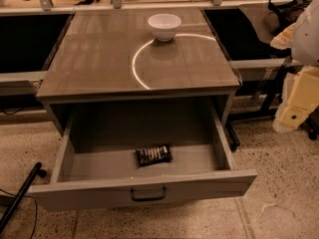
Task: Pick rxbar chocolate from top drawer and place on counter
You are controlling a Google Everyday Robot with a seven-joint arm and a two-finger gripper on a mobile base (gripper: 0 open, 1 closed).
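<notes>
The top drawer (144, 193) is pulled wide open below the counter (99, 59), its black pull handle (148, 194) facing me. The rxbar chocolate (154, 155), a dark wrapper with pale stripes, lies flat on the drawer floor near the middle front. My gripper (296, 103) shows as a pale cream part of the arm at the right edge. It is well to the right of the drawer and above floor level, far from the bar and touching nothing.
A white bowl (164, 26) stands at the back of the counter on the bright curved arc (137, 66). A black rod (20, 195) lies on the floor at the lower left. Dark furniture and a bag (286, 6) are at the back right.
</notes>
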